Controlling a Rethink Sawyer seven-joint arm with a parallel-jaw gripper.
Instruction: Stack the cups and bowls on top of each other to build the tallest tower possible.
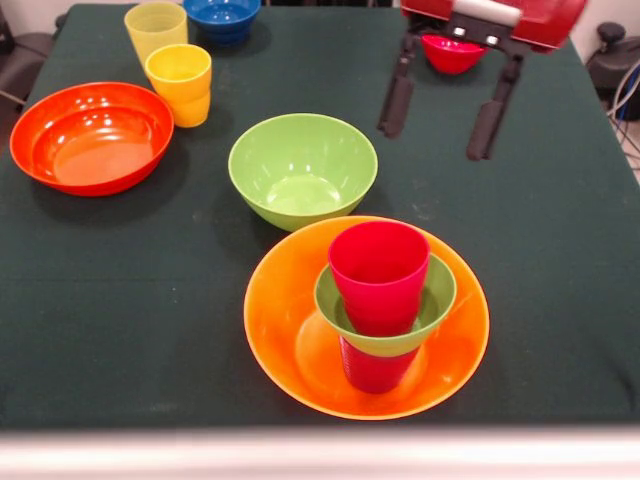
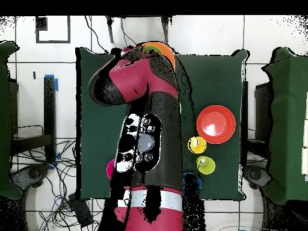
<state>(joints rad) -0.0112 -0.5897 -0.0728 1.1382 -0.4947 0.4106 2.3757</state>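
The tower stands at the front centre: a large yellow-orange bowl (image 1: 290, 330) holds an upright cup (image 1: 375, 372) that looks dark red here. A small green bowl (image 1: 435, 295) sits on that cup, with a red-pink cup (image 1: 378, 265) in it. My gripper (image 1: 436, 142) hangs open and empty at the front right, high above the cloth. It is far in front of the small red-pink bowl (image 1: 452, 52) and to the right of the tower. In the overhead view my arm hides the gripper and most of the tower; only the rim of the large yellow-orange bowl (image 2: 163, 48) and part of the small green bowl show.
A large green bowl (image 1: 302, 168) sits just behind the tower. A wide orange-red bowl (image 1: 92, 136) (image 2: 216, 123) is at the left. A yellow-orange cup (image 1: 180, 82) (image 2: 197, 144), a pale yellow cup (image 1: 155, 28) (image 2: 205, 163) and a blue bowl (image 1: 222, 15) stand at the back left.
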